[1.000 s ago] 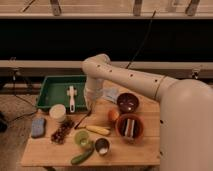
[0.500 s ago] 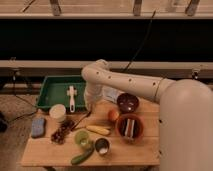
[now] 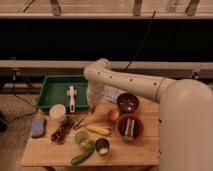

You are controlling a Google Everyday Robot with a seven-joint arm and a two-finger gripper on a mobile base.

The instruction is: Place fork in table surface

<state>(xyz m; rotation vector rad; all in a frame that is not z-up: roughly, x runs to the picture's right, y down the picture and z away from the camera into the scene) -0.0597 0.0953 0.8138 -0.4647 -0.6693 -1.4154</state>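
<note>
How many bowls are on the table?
2. A dark bowl sits near the table's back right, and an orange-brown bowl sits just in front of it. The gripper hangs left of them. More may hide behind the arm.

Warm, dim indoor light falls from above; the tabletop (image 3: 45,150) glows amber. The end effector (image 3: 92,106) sits low beside the tray, casting soft shadow. The background band is nearly black; overall focus is soft.

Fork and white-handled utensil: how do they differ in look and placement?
The fork is slim, dark and angled on the table surface; the white-handled utensil is wider, pale and upright in the green tray. The tool hangs nearer the fork. Both are long-handled.
</note>
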